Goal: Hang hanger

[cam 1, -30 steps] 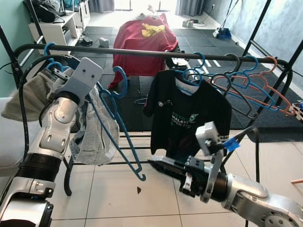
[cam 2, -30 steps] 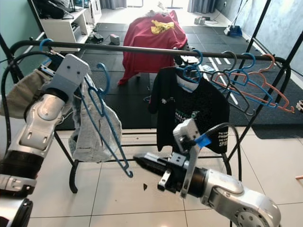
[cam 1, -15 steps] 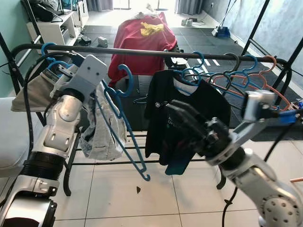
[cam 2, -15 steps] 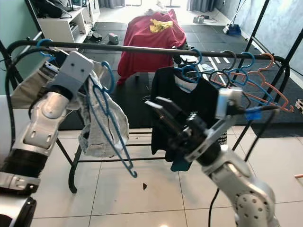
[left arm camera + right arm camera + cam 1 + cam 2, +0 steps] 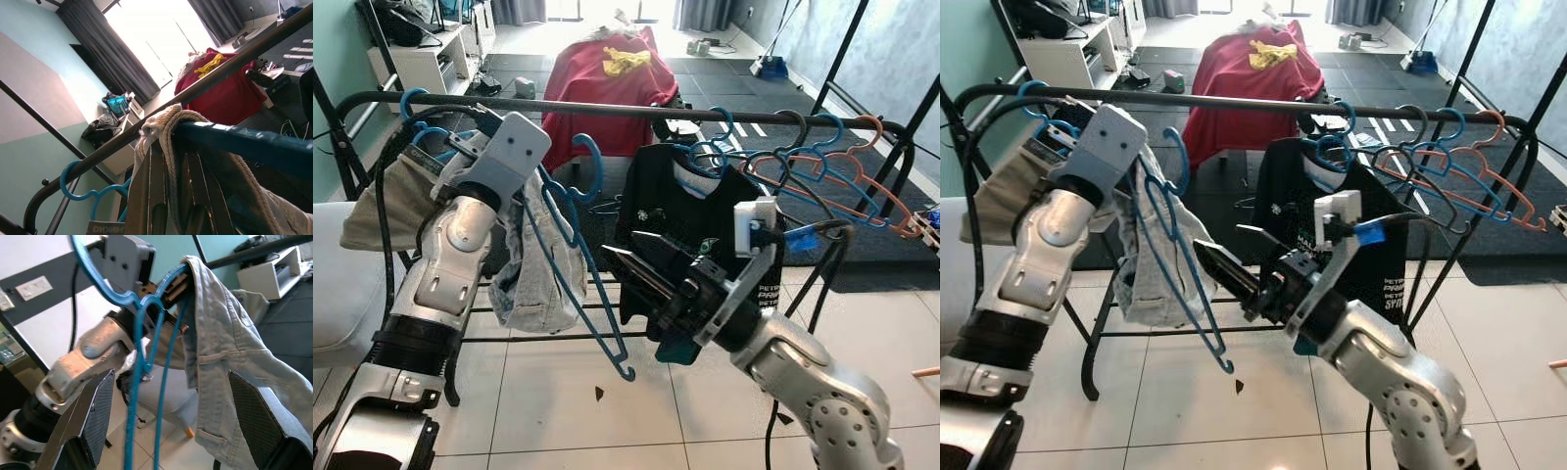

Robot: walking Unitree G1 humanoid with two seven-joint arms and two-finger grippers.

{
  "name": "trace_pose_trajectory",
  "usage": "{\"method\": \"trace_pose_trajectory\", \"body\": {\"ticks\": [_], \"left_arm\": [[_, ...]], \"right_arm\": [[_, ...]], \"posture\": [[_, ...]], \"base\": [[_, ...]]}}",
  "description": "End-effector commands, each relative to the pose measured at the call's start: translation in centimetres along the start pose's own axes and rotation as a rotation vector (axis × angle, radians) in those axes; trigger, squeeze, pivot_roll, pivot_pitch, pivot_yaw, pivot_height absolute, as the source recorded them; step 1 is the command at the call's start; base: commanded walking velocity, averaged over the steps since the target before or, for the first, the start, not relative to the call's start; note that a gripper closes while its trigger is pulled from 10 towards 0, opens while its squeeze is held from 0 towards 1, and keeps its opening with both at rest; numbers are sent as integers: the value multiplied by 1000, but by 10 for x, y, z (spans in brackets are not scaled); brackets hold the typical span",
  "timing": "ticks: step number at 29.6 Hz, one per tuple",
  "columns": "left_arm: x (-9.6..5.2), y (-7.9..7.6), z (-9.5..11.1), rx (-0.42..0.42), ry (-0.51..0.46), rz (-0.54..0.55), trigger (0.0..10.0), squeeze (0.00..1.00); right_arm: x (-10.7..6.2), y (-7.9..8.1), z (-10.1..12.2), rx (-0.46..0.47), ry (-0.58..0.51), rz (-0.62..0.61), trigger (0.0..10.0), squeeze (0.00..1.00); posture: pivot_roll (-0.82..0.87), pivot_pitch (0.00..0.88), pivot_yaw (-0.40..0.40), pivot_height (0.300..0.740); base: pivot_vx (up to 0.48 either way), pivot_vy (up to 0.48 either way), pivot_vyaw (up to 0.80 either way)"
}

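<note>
Left eye view: the left gripper [image 5: 514,181], in the upper left of the frame just under the black rail [image 5: 607,108], is clamped on a blue hanger [image 5: 576,264] draped with a pale denim garment [image 5: 533,279]; the hanger hangs tilted, its hook free of the rail. The right gripper [image 5: 625,262], at centre frame, has its 2 fingers spread apart, pointing at the hanger in front of a black T-shirt [image 5: 695,225]. Empty hangers [image 5: 822,176] crowd the upper right.

Left wrist view: the blue bar [image 5: 244,142] sits between the fingers, with fabric [image 5: 171,142] over it.

Right wrist view: the 2 fingers [image 5: 95,418] flank the hanger [image 5: 142,377] without touching it.
</note>
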State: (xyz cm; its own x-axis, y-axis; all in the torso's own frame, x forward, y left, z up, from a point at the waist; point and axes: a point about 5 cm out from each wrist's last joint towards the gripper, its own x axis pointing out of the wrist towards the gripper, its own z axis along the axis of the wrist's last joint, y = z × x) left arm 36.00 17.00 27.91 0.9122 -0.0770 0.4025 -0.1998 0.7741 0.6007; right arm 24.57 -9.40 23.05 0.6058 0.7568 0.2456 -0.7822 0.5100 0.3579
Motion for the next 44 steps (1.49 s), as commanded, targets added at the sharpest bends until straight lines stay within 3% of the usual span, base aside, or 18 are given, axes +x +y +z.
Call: {"method": "trace_pose_trajectory", "body": {"ticks": [1,6,13,21,22,23,24,44], "left_arm": [[0,-2,10,4,-38,1,9765,0],[-2,-5,13,18,-50,-1,9686,0],[-2,-8,21,99,-86,-6,9529,0],[-3,-16,28,114,-97,-17,9451,0],[-3,-16,28,112,-98,-17,9412,0],[-3,-16,28,112,-98,-17,9412,0],[-3,-16,29,113,-97,-16,9490,0],[-5,-14,37,88,-100,-11,9490,0]], "right_arm": [[2,0,-2,4,14,-2,10000,0],[6,1,-4,-6,35,9,10000,0],[14,5,-7,-27,70,26,10000,0],[19,5,-6,-52,85,10,10000,0],[19,4,-8,-60,93,-5,3020,0],[19,4,-8,-60,93,-5,3020,0],[20,2,-9,-65,99,-18,0,0],[19,-7,-8,-96,106,-78,0,0]], "posture": [[-75,81,-20,740],[-77,79,-23,740],[-77,72,-22,740],[-79,70,-22,740],[-79,70,-22,740],[-79,70,-22,740],[-79,70,-22,740],[-77,78,-24,740]], "base": [[0,0,0],[0,0,0],[0,0,0],[0,0,0],[0,0,0],[0,0,0],[0,0,0],[0,0,0]]}}
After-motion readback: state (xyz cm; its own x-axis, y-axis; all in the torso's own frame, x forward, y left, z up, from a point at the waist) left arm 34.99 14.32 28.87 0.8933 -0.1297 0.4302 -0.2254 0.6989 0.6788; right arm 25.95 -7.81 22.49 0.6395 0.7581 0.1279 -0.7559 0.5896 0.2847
